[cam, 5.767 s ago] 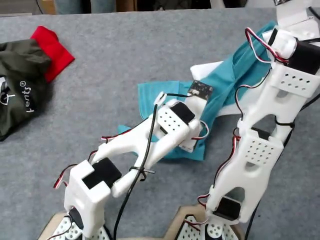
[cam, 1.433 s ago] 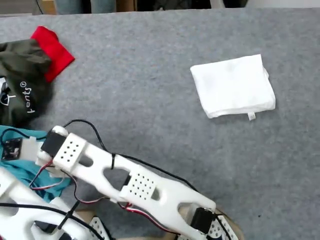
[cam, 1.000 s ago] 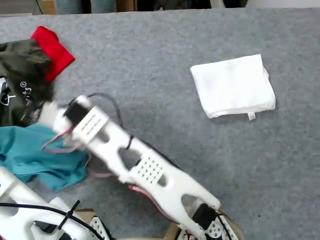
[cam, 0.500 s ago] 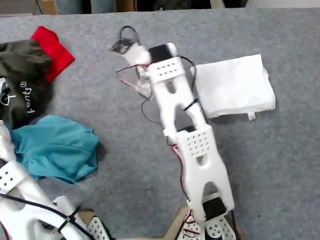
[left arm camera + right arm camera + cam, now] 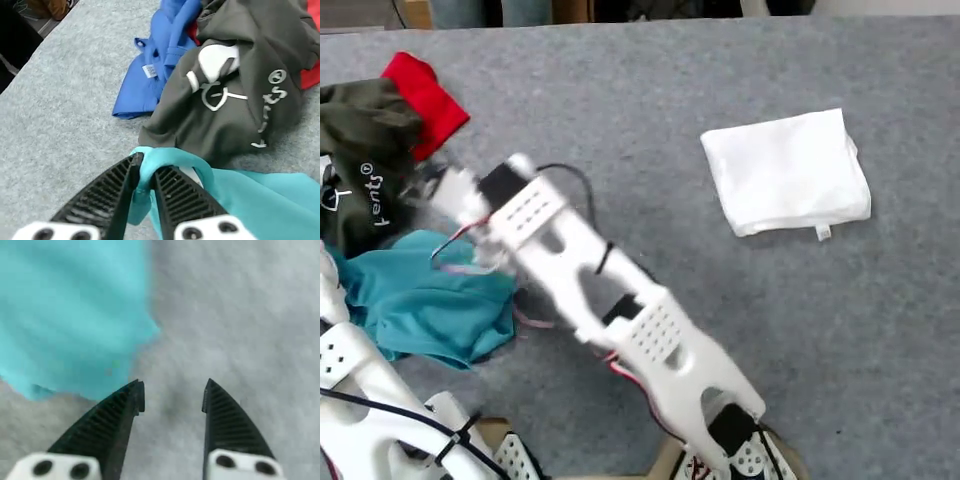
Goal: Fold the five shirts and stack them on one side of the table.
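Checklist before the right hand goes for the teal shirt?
1. Left hand grip: ok. It is shut on a fold at the edge of the teal shirt.
2. Right hand ready to grasp: ok. Its jaws are apart, over bare table just beside the teal cloth.
3. Teal shirt laid flat: not ok. It is bunched up.
4. Stack spot: ok. The white shirt lies folded with nothing on top.
5. Other shirts folded: not ok. The dark shirt, red shirt and blue shirt sit in a loose heap.
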`<state>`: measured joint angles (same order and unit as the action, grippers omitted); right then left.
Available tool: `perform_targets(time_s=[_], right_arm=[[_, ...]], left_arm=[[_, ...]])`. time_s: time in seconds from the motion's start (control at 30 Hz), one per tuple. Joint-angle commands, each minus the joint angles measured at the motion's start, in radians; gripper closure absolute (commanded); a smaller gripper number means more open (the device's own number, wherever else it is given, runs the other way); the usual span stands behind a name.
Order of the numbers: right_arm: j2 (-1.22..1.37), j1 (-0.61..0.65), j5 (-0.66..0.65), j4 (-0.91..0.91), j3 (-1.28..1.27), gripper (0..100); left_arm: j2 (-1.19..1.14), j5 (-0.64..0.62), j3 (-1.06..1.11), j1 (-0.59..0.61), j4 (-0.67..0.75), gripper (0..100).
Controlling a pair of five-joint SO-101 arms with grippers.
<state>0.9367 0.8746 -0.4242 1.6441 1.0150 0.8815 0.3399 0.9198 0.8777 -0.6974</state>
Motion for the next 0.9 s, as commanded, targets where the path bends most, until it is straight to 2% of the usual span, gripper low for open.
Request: perform_targets(time_s=[0.0,0.13,0.23,0.37,0.5,0.63,0.87], right_arm=[[0.058,0.068,-0.018,-0.077,0.012,79.0],[0.154,0.107,-0.084,-0.098,0.033,83.1],[0.176,0.071,-0.08,-0.072,0.104,98.7],[0.17,-0.055,-0.083,-0.028,0.211,98.5],[0.176,-0.207,-0.101,-0.018,0.335,98.5],[0.176,-0.322,-0.183,-0.04,0.381,98.5],[0.177,-0.522,-0.431,-0.107,0.377,97.1]], left_arm=[[0.025,-0.074,-0.044,0.001,0.011,97],[0.025,-0.124,-0.045,0.007,0.017,97],[0.025,-0.126,-0.044,0.005,0.012,97],[0.025,-0.127,-0.028,-0.005,0.017,97],[0.025,-0.129,-0.01,-0.079,0.012,97],[0.025,-0.144,-0.007,-0.154,0.011,97],[0.014,-0.324,-0.007,-0.317,0.018,97]])
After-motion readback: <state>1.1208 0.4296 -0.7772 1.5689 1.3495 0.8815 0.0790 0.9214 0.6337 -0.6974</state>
